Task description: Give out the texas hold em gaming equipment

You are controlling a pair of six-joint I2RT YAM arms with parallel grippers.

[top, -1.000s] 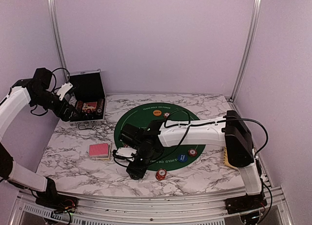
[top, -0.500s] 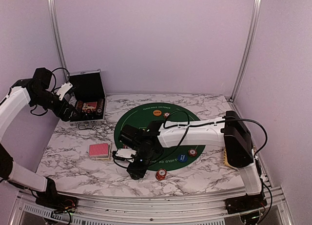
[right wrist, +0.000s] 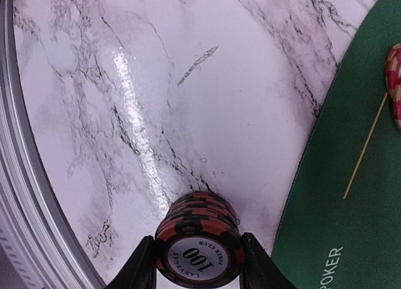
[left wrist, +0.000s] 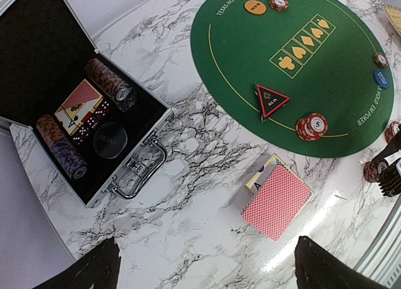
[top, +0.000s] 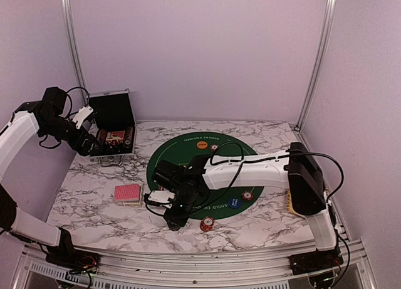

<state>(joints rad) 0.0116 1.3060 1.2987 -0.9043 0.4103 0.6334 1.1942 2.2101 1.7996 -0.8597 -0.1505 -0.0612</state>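
Marbled table (top: 94, 207): mat (left wrist: 313, 82) partly set. The case (left wrist: 135, 141) below the empty, wide-open left end effector (left wrist: 210, 270) is still stocked. The right end effector (right wrist: 197, 270) clasps a chip stack (right wrist: 197, 217).

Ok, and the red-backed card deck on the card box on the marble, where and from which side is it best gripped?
Probably across its two long edges, coming straight down. The red-backed card deck lies flat on a card box on the marble table, too low for a sideways approach, and its short width is the easier span. Nothing touches its edges. The box peeks out from under it, so squeeze gently.
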